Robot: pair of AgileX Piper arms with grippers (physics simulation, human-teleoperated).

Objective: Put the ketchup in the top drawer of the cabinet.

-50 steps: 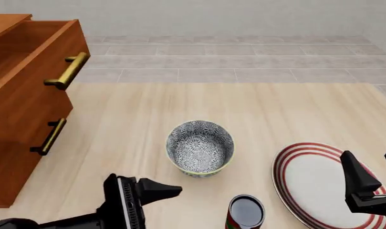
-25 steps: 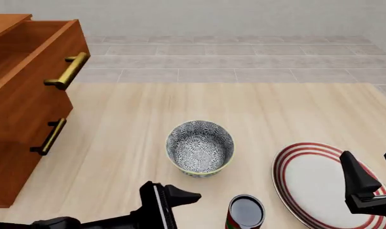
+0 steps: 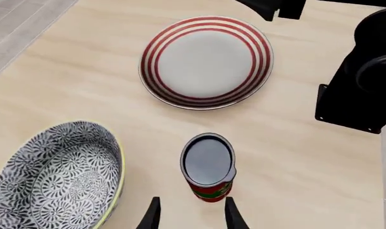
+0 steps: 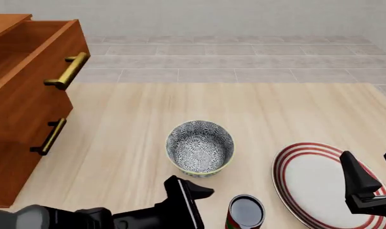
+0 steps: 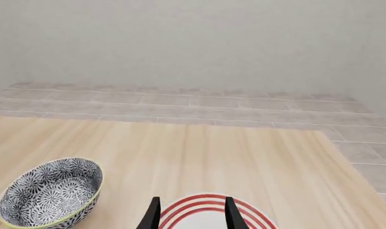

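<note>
The ketchup (image 4: 245, 213) stands upright on the counter (image 4: 244, 105) near its front edge, between the grey-patterned bowl (image 4: 200, 147) and the red-striped plate (image 4: 314, 183), touching neither. The bowl and plate hold nothing. The left gripper (image 3: 189, 217) sits just beside the ketchup, its jaws spread apart with the container's base showing just ahead of the fingertips, not gripped. The right gripper (image 5: 189, 214) hangs over the plate's rim with jaws likewise parted, holding nothing. The top drawer (image 4: 36, 67) of the cabinet (image 4: 15, 157) is pulled out at the counter's far left; no contents can be seen inside.
</note>
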